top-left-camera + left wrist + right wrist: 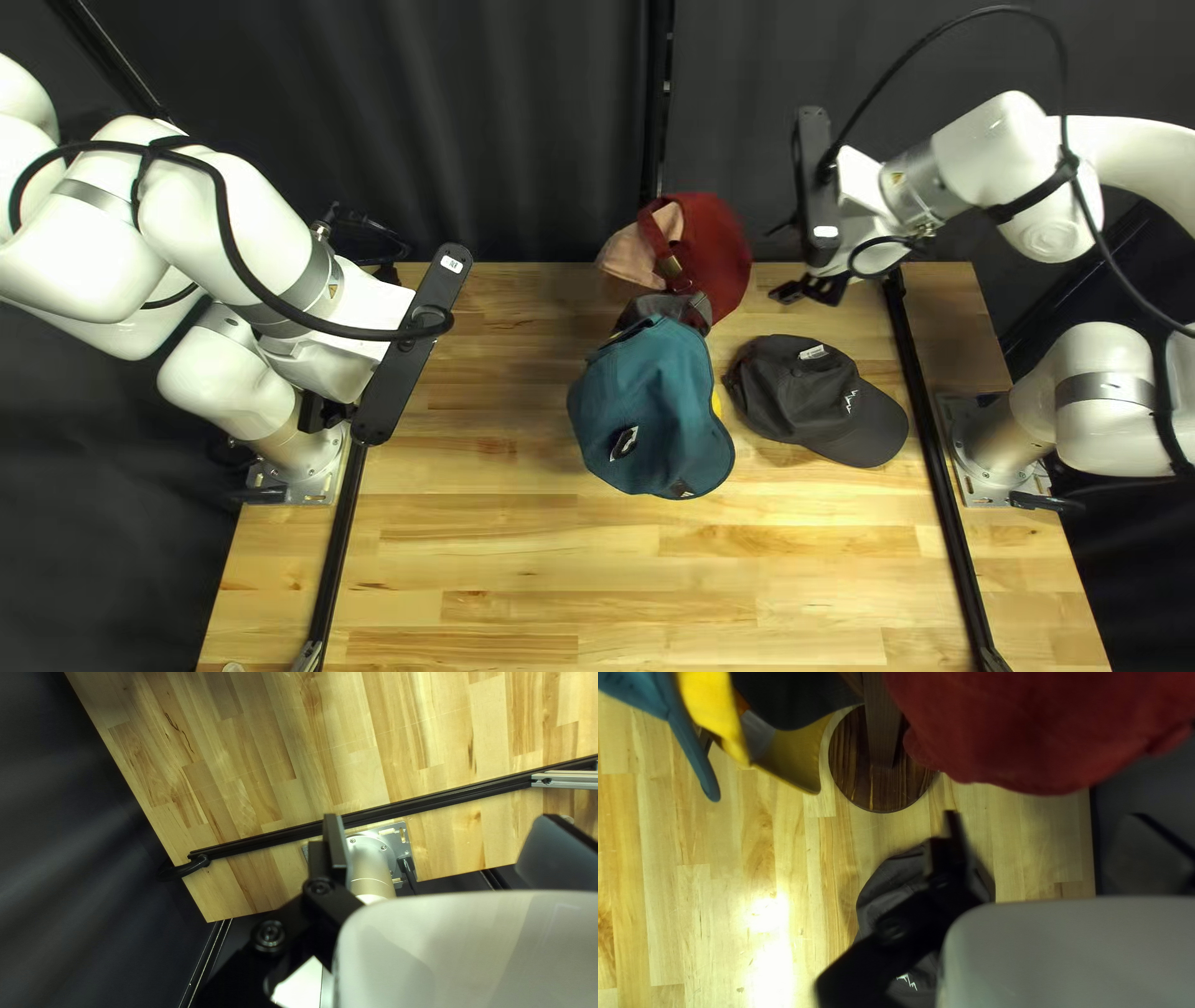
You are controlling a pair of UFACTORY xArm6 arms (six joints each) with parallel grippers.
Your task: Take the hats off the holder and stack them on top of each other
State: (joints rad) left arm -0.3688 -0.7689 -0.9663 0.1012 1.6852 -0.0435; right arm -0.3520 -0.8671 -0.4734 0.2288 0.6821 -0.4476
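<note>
Left pincer (439, 823) of mine hangs wide open and empty above the table's (280, 742) corner: one finger (334, 835) is sharp, the other a dark slab half behind my own mount. Right pincer (1043, 826) is parted too and grips nothing, though it is smeared and its far finger barely shows against the dark. Biggest is the table, pale glossy butcher-block planks crossed by two black rails (920, 392), with a dark pleated curtain (467, 121) behind. Next comes the teal hat (649, 420), smooth cloth, hanging on the holder (873, 779) and hiding it from above. Just beside it, toward the right of the top left view, the black hat (812, 397) lies alone on the wood, crown up; my right pincer, raised over it, covers much of it in the wrist view. At the back of the holder sits the red hat (714, 247), soft and brushed, with tan cloth (635, 257) beside it, lining or another hat I cannot tell. A grey hat (667, 306) is mostly buried between red and teal, a yellow brim (710, 714) peeks out, and the holder's round dark-wood foot shows only from my right wrist.
</note>
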